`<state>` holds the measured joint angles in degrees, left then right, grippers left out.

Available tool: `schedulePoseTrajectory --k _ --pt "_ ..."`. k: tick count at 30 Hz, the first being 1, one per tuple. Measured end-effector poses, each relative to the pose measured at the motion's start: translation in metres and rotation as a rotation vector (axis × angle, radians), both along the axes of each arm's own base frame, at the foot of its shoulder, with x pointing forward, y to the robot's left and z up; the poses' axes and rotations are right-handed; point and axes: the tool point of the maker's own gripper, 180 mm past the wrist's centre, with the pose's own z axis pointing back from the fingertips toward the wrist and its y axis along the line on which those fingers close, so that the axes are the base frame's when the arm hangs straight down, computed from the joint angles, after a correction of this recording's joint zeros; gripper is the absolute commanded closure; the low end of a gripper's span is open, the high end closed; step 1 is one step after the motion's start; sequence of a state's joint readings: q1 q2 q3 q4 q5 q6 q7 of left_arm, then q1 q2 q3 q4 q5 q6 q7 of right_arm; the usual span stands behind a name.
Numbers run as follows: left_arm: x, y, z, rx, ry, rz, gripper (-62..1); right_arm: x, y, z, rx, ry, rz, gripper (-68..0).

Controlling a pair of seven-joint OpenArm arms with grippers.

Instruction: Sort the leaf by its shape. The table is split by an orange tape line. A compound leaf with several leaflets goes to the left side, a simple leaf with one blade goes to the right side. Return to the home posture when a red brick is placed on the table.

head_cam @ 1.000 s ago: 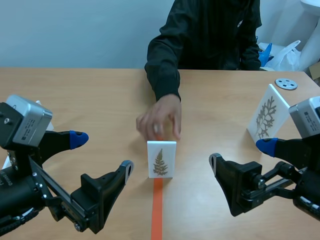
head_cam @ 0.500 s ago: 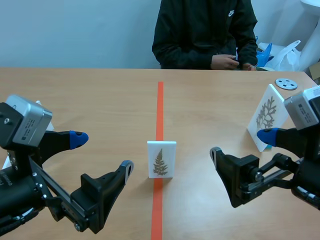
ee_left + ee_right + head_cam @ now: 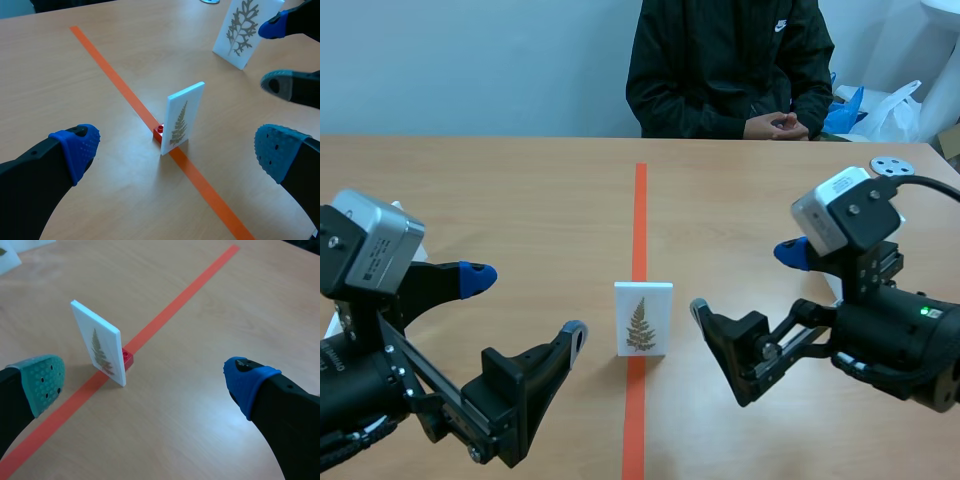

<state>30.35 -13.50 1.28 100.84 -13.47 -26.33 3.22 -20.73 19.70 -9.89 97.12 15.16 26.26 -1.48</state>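
Observation:
A white card (image 3: 643,318) printed with a fern-like leaf of several leaflets stands upright on the orange tape line (image 3: 640,215), mid-table. In the left wrist view the card (image 3: 182,119) has a small red brick (image 3: 159,132) at its foot behind it; the right wrist view shows the same card (image 3: 97,342) and brick (image 3: 127,359). My left gripper (image 3: 525,305) is open, to the left of the card and apart from it. My right gripper (image 3: 745,282) is open too, close on the card's right, touching nothing.
A second white card (image 3: 242,27) with a lobed leaf stands on the right side, behind my right arm. A person (image 3: 730,65) sits across the table, hands (image 3: 775,125) together at the far edge. A grey disc (image 3: 891,166) lies far right.
The person's hand has left the fern card and drawn back to the far edge. My right arm has swung left toward the card, now hiding the right-hand card. The left arm stayed still.

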Motion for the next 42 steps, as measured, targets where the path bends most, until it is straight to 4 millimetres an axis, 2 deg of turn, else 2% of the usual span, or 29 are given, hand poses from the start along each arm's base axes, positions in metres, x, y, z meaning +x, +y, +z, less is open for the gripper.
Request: schedulePoseTrajectory --k 18,24,29,32,36,40,42 --pt "0.0 0.0 0.0 0.0 0.0 0.0 -62.3 0.028 0.053 -0.067 -0.019 0.037 0.162 -67.9" --pt "0.0 0.0 0.0 0.0 0.0 0.0 -62.3 0.029 0.078 -0.077 -0.021 0.046 0.212 -67.9" --pt "0.0 0.0 0.0 0.0 0.0 0.0 -62.3 0.017 0.099 -0.087 -0.024 0.065 0.266 -67.9" --pt "0.0 0.0 0.0 0.0 0.0 0.0 -62.3 0.011 0.102 -0.095 -0.036 0.081 0.28 -60.4" --pt "0.0 0.0 0.0 0.0 0.0 0.0 -62.3 0.01 0.099 -0.099 -0.047 0.083 0.259 -54.6" --pt "0.0 0.0 0.0 0.0 0.0 0.0 -62.3 0.011 0.099 -0.098 -0.044 0.079 0.257 -42.3" --pt "0.0 0.0 0.0 0.0 0.0 0.0 -62.3 0.011 0.099 -0.098 -0.043 0.078 0.258 -40.3"
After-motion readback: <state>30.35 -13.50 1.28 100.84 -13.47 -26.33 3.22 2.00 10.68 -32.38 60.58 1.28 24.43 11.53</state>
